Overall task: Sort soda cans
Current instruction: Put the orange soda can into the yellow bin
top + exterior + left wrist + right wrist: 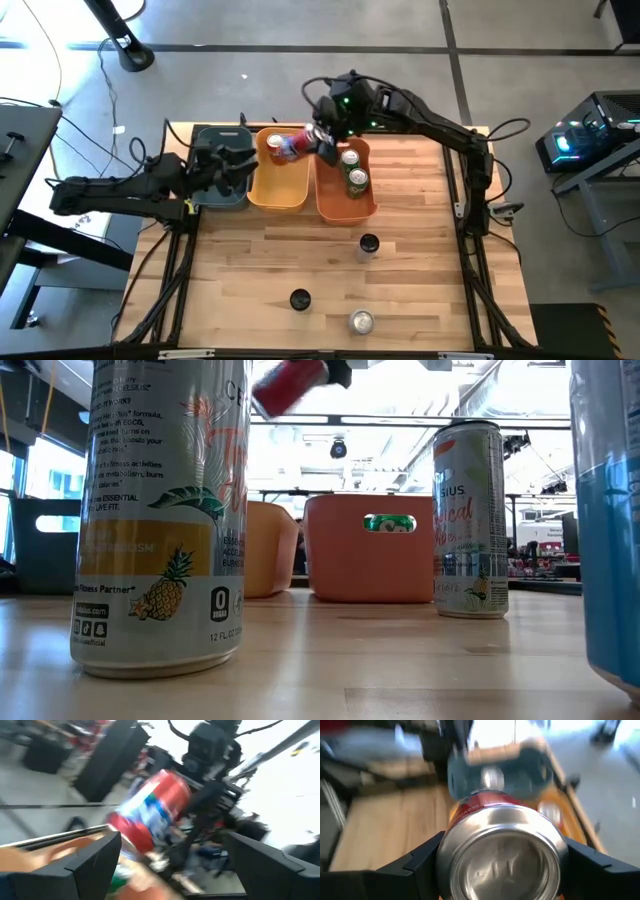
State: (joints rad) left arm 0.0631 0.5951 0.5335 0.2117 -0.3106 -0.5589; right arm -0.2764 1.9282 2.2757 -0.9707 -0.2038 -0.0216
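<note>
My left gripper (232, 163) sits over the dark teal bin (222, 190), fingers spread apart, nothing between them. From that wrist cam I see the red can (150, 810) close ahead, not touching my left fingers.

My right gripper (318, 140) is clamped on that red can (297, 145), held tilted, above the back edge of the yellow bin (280, 185), twd the side that meets the orange bin (345, 200). Right wrist cam: can's silvery bottom fills the gap btwn the two fingers (417, 862), pressed both sides. Low cam shows it up in the air, slanted, above the bins.

Rest of cans, relative to the yellow bin: a second red can (275, 143) inside it at the back. Two green cans (354, 170) in the orange bin just right of it. Out on the wood table (250, 260) in front: white can (299, 299), blue can (361, 321), another white can (369, 244), all upright, well apart from both grippers.
</note>
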